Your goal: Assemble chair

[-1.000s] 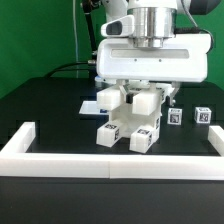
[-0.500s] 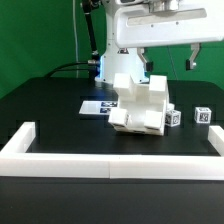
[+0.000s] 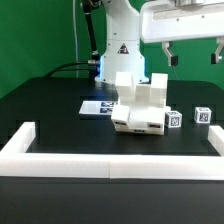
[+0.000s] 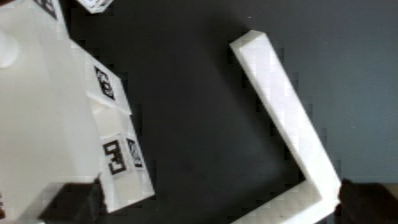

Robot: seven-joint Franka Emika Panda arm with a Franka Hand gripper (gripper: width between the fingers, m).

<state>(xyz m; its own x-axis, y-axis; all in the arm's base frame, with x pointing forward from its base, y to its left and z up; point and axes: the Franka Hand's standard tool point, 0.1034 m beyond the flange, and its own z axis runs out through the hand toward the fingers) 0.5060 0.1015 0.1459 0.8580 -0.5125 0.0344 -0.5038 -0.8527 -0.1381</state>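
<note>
Chair (image 3: 140, 105) stood free mid-worktop (image 3: 50, 110), by marker board (image 3: 95, 107), white rail (image 3: 110, 160) in front. Judged set down to await next part. Claw (image 3: 193, 55) hung high toward exterior view's right, jaws spread wide, gripping nothing, clear of build. Second earlier claw sat low over chair; since risen, drifted aside.

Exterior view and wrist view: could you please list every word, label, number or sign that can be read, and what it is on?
No words, brands or numbers are readable in either view.
chair: black-and-white square tags, patterns only, no letters.
marker board: printed tags, too small to read.
arm's base: small dark mark, too blurred to read.
</note>
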